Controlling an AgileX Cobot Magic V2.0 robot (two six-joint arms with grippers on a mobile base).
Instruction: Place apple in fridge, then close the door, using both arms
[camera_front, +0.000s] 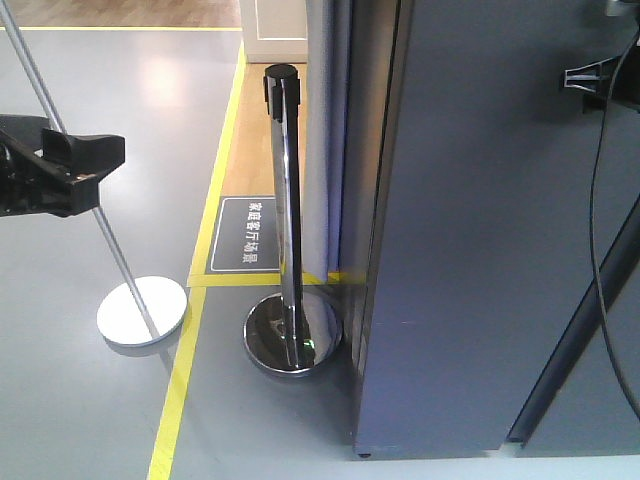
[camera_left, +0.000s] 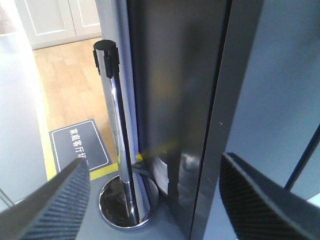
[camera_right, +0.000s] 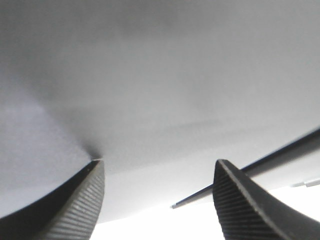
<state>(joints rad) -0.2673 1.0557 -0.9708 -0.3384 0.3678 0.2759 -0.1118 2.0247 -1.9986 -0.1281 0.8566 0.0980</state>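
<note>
The fridge (camera_front: 383, 150) stands at the right, dark grey, and none of its white inside shows. Its door (camera_front: 490, 250) faces me as a broad grey panel lying against the body; it also shows in the left wrist view (camera_left: 280, 90). The apple is out of view. My left gripper (camera_front: 105, 155) hangs open and empty at the far left, away from the fridge; in its own view (camera_left: 153, 161) its jaws frame the fridge's corner edge. My right gripper (camera_front: 585, 80) is open and empty, high against the door face (camera_right: 160, 75), with its left fingertip (camera_right: 95, 172) touching the panel.
A chrome barrier post (camera_front: 283, 200) on a round base (camera_front: 292, 335) stands just left of the fridge corner. A second, leaning pole (camera_front: 60, 130) has a white base (camera_front: 142, 311). There is also a grey curtain (camera_front: 325, 120), a floor sign (camera_front: 248, 232), yellow floor tape (camera_front: 180, 390) and a black cable (camera_front: 598, 200).
</note>
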